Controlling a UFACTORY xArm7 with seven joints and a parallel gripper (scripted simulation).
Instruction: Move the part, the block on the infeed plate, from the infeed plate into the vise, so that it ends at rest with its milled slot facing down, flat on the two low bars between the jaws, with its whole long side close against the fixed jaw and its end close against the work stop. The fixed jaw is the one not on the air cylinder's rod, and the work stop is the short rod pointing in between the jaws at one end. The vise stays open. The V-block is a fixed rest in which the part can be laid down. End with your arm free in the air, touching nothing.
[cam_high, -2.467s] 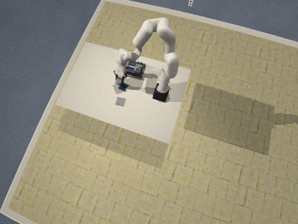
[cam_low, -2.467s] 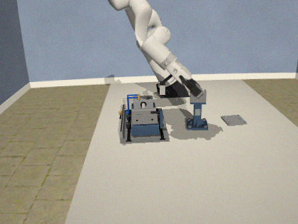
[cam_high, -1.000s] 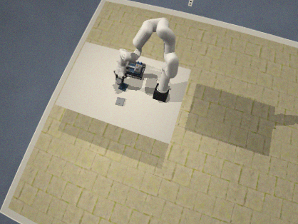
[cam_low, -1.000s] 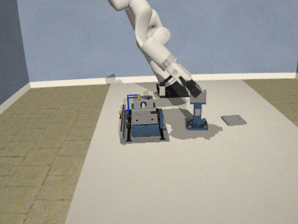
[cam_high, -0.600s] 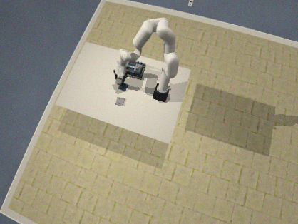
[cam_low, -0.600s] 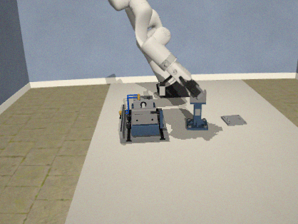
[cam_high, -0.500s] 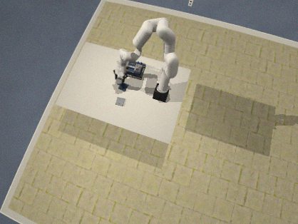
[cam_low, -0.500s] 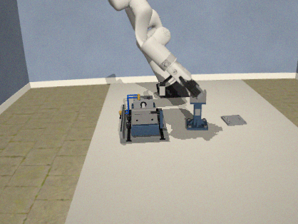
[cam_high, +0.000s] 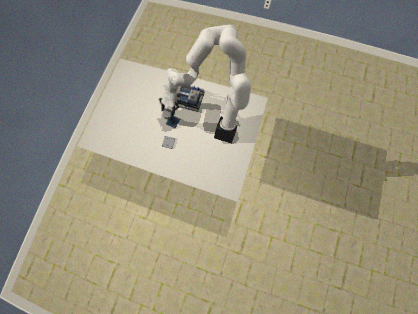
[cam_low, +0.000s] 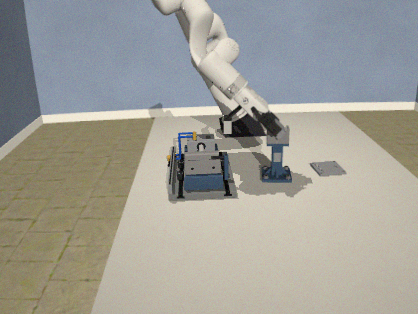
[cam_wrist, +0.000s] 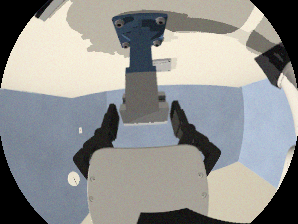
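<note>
The gripper (cam_high: 169, 112) (cam_low: 281, 129) (cam_wrist: 144, 106) is open at the top of the V-block (cam_high: 172, 121) (cam_wrist: 141, 87), which stands on a blue post. In the wrist view the part appears as a light grey block (cam_wrist: 145, 118) at the V-block, between the two black fingers, with a gap on each side. Its slot cannot be made out. The infeed plate (cam_high: 168, 143) (cam_low: 328, 168) is bare. The vise (cam_high: 190, 96) (cam_low: 202, 164) stands beside the V-block. Its bars and the inner faces of its jaws cannot be made out.
The blue post's screwed foot (cam_low: 276, 174) (cam_wrist: 140, 31) stands on the white table top (cam_high: 125, 120) (cam_low: 240, 250). Blue tubing (cam_low: 180, 145) rises at the vise. The arm's black base (cam_high: 226, 131) is on the far side of the V-block in the exterior view.
</note>
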